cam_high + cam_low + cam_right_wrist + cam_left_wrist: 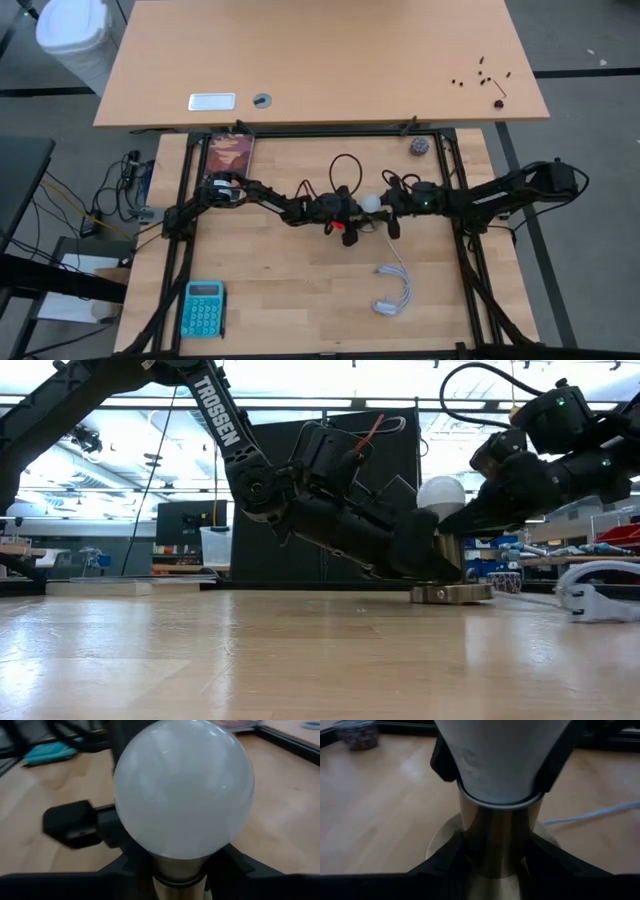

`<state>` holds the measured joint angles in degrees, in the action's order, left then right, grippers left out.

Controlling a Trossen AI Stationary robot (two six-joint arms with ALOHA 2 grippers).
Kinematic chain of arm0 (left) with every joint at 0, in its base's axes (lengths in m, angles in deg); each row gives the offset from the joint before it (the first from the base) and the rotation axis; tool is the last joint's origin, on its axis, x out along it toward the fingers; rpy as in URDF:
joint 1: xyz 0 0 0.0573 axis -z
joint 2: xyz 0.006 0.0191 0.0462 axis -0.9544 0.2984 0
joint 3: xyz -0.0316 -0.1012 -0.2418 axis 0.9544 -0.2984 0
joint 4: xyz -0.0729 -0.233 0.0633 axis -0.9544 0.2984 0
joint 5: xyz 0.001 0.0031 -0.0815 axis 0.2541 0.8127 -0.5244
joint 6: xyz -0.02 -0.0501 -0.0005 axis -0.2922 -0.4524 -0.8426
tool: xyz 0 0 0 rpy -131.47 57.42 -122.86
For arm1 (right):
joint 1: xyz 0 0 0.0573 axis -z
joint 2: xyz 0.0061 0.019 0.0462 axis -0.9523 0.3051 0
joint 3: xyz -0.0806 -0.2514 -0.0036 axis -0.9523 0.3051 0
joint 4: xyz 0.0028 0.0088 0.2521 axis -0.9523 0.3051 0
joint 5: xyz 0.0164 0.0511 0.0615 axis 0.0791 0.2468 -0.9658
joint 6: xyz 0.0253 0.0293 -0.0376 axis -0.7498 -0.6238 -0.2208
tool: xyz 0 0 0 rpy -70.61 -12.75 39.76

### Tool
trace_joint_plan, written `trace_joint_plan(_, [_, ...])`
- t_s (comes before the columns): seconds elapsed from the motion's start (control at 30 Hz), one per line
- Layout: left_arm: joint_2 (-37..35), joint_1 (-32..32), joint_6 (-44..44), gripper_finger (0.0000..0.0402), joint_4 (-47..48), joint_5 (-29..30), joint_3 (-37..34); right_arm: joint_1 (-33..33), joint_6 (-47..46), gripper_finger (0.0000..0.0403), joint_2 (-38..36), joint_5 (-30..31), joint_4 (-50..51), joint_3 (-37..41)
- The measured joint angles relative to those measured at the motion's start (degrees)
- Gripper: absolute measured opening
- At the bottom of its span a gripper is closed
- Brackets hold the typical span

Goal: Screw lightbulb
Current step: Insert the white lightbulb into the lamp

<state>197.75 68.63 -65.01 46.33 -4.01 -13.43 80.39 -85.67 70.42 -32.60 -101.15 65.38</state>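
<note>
The white lightbulb [441,495] stands upright on the brass socket's stem [447,552], which rises from a round disc base [452,593] resting on the wooden table. My left gripper [356,208] comes from the table's left and is shut on the socket's stem. My right gripper [384,203] comes from the table's right and is shut on the bulb. In the right wrist view the frosted dome [182,790] fills the middle. The left wrist view shows the stem [495,840] under the bulb's white taper [497,765]. My left gripper pinches the socket's brass stem [492,855] between its two fingers, low down just above the disc base. The fingers slant down from the table's left. The socket stands upright with its disc on the table. My right gripper pinches the bulb's lower taper [470,780] between its two fingers [555,765], just above the stem's top. The fingers slant down from the table's right. The bulb stands upright on the socket, its dome clear above the fingers.
A white cable [395,290] lies toward the near right. A teal calculator [203,307] lies at the near left. A small dark ball [419,147] and a picture book [230,155] lie at the far edge. Black frame rails [185,200] border the table.
</note>
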Motion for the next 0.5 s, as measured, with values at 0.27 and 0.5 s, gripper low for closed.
trace_joint_plan(0.27, [0.0, -0.1, -0.3, 0.0178, 0.2, 4.5, -0.2, -4.8, -3.5, 0.0145, 6.9, 15.7, -6.1, -1.5])
trace_joint_plan(0.5, [0.0, -0.2, -0.6, 0.0179, 0.2, 8.0, -0.3, -10.6, -5.1, 0.0145, 15.9, 35.4, -6.3, -8.1])
